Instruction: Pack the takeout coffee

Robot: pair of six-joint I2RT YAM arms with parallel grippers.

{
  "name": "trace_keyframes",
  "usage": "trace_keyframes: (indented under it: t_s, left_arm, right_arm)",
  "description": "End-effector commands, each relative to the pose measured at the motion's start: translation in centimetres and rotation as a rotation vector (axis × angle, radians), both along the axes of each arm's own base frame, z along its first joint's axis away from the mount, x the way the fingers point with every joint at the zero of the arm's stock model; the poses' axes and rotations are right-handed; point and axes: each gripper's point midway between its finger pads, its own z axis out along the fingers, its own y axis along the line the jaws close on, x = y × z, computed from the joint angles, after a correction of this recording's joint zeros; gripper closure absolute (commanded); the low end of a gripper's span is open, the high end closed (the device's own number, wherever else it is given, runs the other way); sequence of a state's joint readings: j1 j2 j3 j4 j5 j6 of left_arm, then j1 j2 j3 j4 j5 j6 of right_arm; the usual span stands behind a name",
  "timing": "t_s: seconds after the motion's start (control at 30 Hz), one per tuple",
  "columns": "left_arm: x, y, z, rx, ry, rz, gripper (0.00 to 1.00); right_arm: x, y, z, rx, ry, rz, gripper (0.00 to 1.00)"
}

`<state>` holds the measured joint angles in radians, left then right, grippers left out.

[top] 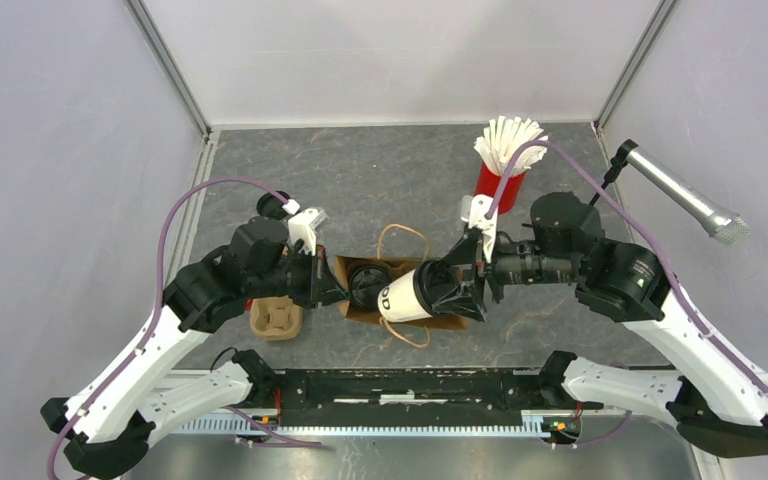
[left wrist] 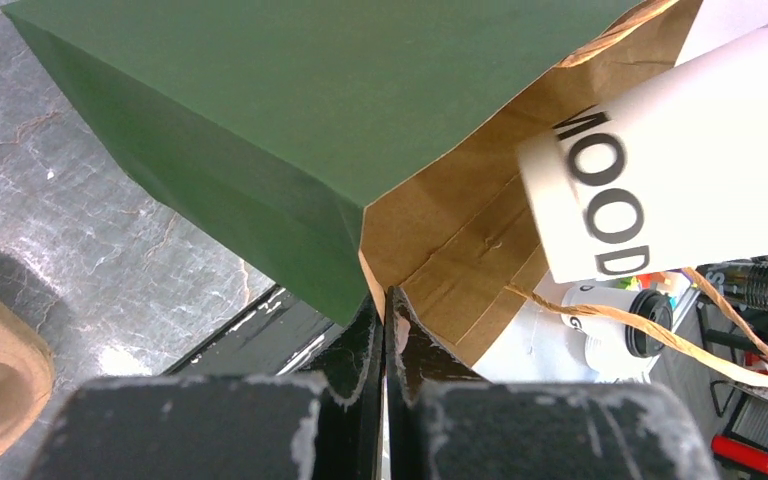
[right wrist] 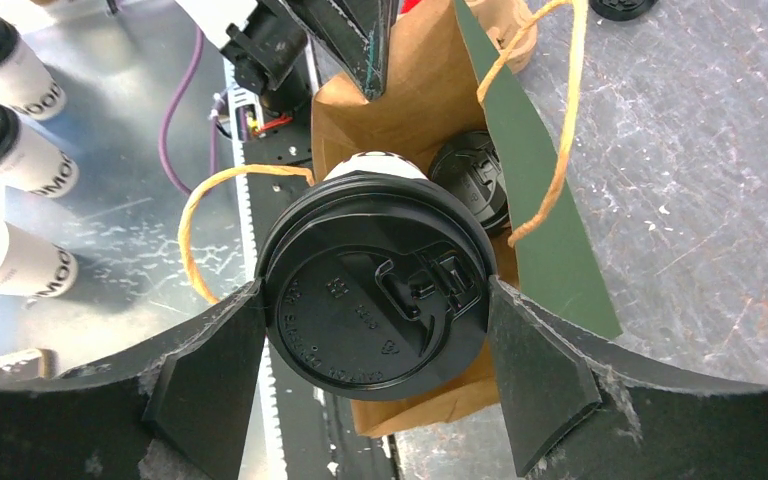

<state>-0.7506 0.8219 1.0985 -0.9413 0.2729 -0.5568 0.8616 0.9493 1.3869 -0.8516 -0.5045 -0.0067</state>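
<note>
The green paper bag [top: 400, 312], brown inside, stands open at the table's middle. One white cup with a black lid [top: 367, 283] sits inside it; its lid shows in the right wrist view [right wrist: 472, 180]. My right gripper [top: 457, 290] is shut on the black lid [right wrist: 375, 290] of a second white cup [top: 410, 297]. This cup is tilted, with its base at the bag's mouth. The cup's "MOOD" print shows in the left wrist view [left wrist: 660, 150]. My left gripper [top: 330, 285] is shut on the bag's left rim [left wrist: 385, 300].
A brown pulp cup carrier [top: 276, 318] lies left of the bag, under the left arm. A red cup of white straws [top: 505, 165] stands at the back right. A microphone [top: 685, 195] hangs over the right side. A loose black lid [top: 270, 206] lies behind the left arm. More white cups [right wrist: 10, 70] show beyond the near edge.
</note>
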Motion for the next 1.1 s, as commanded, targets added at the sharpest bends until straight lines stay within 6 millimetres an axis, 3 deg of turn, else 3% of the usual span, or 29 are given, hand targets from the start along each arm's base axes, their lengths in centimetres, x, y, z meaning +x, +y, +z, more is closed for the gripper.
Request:
trace_keyframes:
  t_s: [0.0,0.3,0.47,0.67,0.97,1.07]
  left_arm:
    - [-0.2,-0.9,1.2,-0.071,-0.054,-0.051,0.98]
    - [-0.3,-1.2,0.1,-0.064,-0.153,-0.165,0.98]
    - [-0.3,-1.1,-1.4,-0.031,-0.150,-0.177,0.98]
    - [-0.1,-0.6,-0.8,-0.039,-0.174,-0.141,0.95]
    - [-0.3,-0.5,-0.8,-0.057,-0.157,-0.120,0.86]
    - [-0.3,-0.4,-0.5,-0.073,-0.138,-0.087,0.76]
  right_arm:
    - [1.4,0.8,-1.7,-0.092,-0.148,-0.035,0.21]
    - [3.1,3.3,-3.3,-0.293,-0.391,-0.071,0.22]
    - [2.2,5.1,-4.8,-0.432,-0.526,-0.033,0.21]
    - [1.3,6.6,-5.3,-0.437,-0.577,-0.015,0.21]
    - [1.7,5.8,-5.4,-0.479,-0.654,-0.018,0.22]
    - [1.7,5.7,-5.3,-0.476,-0.662,-0.015,0.22]
